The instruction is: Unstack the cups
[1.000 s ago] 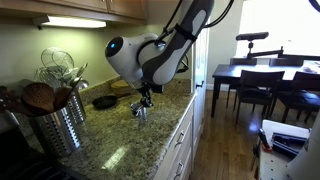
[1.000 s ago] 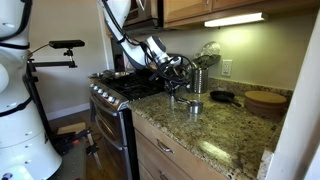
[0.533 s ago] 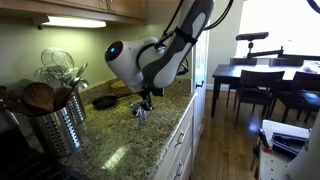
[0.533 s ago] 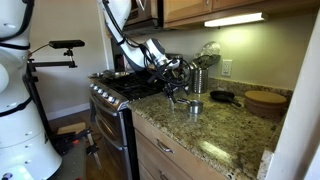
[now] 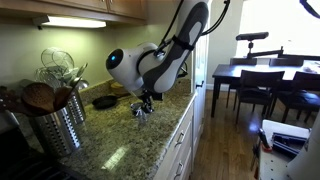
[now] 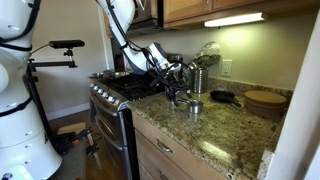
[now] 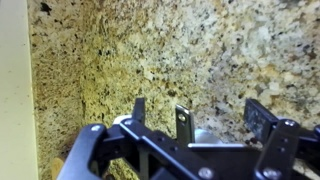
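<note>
Wrist view shows my hand (image 7: pixel 198 112) open, fingers spread above the granite counter (image 7: pixel 150 50); in an exterior view the cups (image 5: pixel 140 113) sit just beneath it.

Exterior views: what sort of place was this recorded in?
A home kitchen, most likely: a granite countertop, a stove set next to it, and a dining table with chairs just beyond the counter.

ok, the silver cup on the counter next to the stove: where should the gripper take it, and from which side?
Probably by the handle, coming from above at a slant. The cup stands upright, mouth up, on the counter. It is short, so its wall leaves little for a sideways grip. The gripper is open and points down at a slant.
</note>
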Controlling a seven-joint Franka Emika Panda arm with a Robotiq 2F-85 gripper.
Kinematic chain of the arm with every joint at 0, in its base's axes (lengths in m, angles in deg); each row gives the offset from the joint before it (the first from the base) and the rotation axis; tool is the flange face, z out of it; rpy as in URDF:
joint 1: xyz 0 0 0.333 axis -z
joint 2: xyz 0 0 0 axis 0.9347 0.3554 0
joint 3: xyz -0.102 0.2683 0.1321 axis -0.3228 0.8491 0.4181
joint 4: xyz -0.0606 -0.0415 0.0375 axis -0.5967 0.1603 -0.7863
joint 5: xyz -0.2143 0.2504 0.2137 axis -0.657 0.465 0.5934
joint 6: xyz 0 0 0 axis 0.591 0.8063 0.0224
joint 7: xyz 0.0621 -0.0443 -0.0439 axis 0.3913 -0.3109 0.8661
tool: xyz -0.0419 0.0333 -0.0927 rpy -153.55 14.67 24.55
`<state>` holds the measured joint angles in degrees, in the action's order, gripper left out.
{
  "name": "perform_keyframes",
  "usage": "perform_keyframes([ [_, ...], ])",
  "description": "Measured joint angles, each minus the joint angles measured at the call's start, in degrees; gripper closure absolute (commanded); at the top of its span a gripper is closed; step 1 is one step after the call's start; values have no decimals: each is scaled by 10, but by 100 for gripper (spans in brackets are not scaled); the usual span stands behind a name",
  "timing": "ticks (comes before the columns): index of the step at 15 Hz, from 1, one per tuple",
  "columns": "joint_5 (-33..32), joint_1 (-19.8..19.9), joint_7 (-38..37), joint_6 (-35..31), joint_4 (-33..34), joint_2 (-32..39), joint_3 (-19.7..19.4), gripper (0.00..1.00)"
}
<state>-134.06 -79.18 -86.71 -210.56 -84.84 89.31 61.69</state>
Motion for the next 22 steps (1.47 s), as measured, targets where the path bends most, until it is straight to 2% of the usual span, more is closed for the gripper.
perform_keyframes([
  [15, -84, 0, -54, 0, 54, 66, -10, 0],
  [17, -92, 0, -55, 0, 59, 73, -12, 26],
  [22, -110, 1, -60, 0, 67, 81, -17, 59],
])
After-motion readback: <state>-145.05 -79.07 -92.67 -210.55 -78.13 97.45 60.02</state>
